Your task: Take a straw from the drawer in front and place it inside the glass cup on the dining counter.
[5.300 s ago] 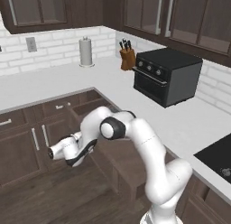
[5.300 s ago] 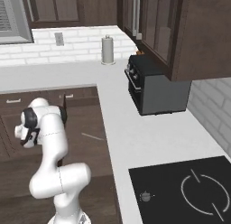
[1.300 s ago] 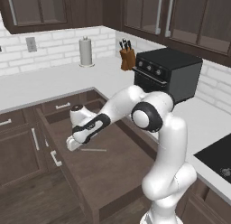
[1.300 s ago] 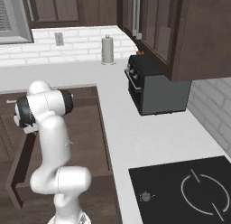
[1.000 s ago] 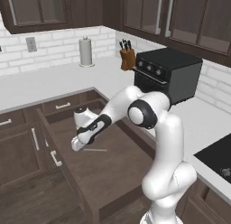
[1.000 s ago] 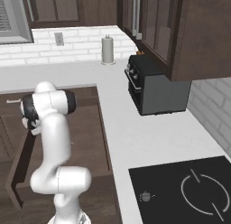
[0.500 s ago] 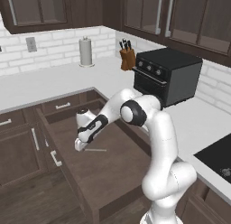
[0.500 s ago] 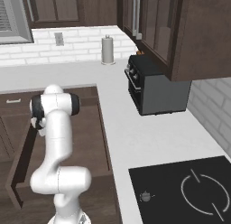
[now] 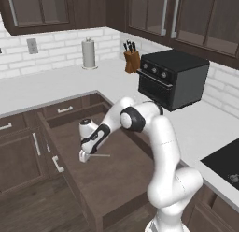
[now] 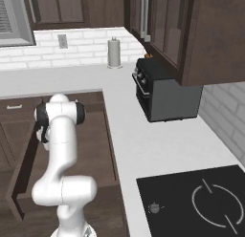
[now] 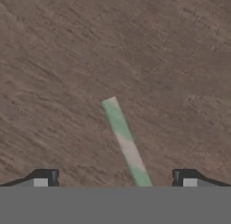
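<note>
The drawer (image 9: 109, 179) stands pulled wide open, its flat brown floor bare except for the straw (image 9: 99, 155). My gripper (image 9: 83, 156) reaches down into the drawer, right at the straw's left end. Seen from the hand, the straw (image 11: 127, 144) is a pale green-white strip running up from between my two dark fingertips (image 11: 45, 177), and my gripper (image 11: 115, 180) is open, straddling it just above the wood. From the right base, my arm stands over the open drawer (image 10: 93, 145). The glass cup and the dining counter are out of view.
A white counter (image 9: 51, 88) wraps round the drawer in an L. On it stand a black toaster oven (image 9: 173, 79), a knife block (image 9: 132, 61) and a paper towel roll (image 9: 88, 54). A black cooktop (image 10: 196, 202) lies near right.
Several seconds ago the hand was low by the drawer front. Over the last second it has sunk a little closer to the drawer floor over the straw, jaws staying open.
</note>
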{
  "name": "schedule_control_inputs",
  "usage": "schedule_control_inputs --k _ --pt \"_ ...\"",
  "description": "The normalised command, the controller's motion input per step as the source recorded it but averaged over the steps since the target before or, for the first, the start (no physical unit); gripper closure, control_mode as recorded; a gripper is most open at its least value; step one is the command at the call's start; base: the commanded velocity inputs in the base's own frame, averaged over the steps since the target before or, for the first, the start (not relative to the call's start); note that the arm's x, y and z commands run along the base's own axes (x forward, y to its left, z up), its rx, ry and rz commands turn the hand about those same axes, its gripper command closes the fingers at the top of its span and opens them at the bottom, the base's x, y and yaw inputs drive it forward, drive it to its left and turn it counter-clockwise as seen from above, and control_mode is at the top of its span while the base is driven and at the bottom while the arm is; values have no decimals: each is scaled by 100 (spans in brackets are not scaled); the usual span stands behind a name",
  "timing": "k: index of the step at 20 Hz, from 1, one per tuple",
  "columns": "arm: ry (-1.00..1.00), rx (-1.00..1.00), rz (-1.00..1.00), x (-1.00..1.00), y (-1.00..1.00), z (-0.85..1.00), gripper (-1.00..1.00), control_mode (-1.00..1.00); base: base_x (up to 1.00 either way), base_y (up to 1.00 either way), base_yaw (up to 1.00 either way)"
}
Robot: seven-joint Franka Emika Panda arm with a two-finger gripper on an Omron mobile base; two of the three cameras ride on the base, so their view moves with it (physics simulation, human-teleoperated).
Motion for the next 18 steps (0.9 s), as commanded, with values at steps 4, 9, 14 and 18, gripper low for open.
schedule_control_inputs --k 4,9,14,18 --pt "0 0 12 26 0 -19 -100 -100 0 0 0" --pt "0 0 10 20 0 -9 -100 -100 0 0 0" --pt "1 0 5 2 0 -28 100 -100 0 0 0" --pt "1 0 4 1 0 -37 100 -100 0 0 0"
